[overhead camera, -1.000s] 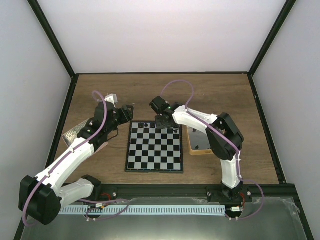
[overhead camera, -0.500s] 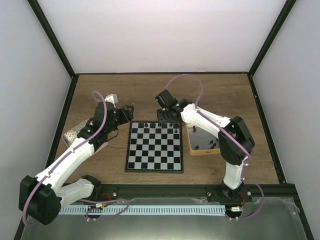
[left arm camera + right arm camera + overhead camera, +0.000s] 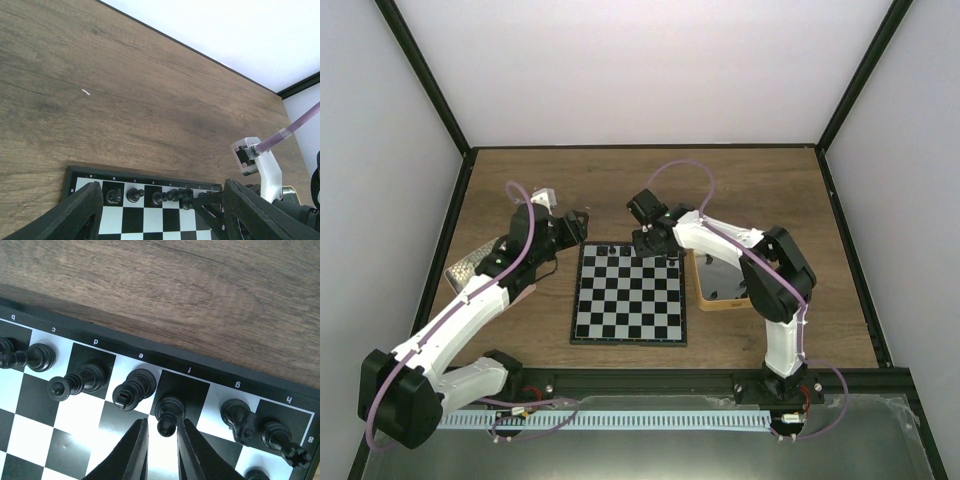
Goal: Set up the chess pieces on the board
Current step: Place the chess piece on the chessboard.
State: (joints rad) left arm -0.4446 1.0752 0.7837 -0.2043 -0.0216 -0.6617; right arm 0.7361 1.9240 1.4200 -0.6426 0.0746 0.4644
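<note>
The board lies mid-table. Several black chess pieces stand along its far row; the right wrist view shows them on squares b to h. My right gripper hangs over that row. Its jaws are a little apart and straddle the head of the piece on square f, with a gap on the left side. My left gripper is wide open and empty off the board's far left corner. Its fingers frame the same row.
A tan-sided tin holding a few more black pieces sits right of the board, under the right arm. A pale grey tray lies left, under the left arm. Black frame posts edge the table.
The right arm pulled back toward the far edge half a second ago and has come back down over the far row. The left arm has not moved.
</note>
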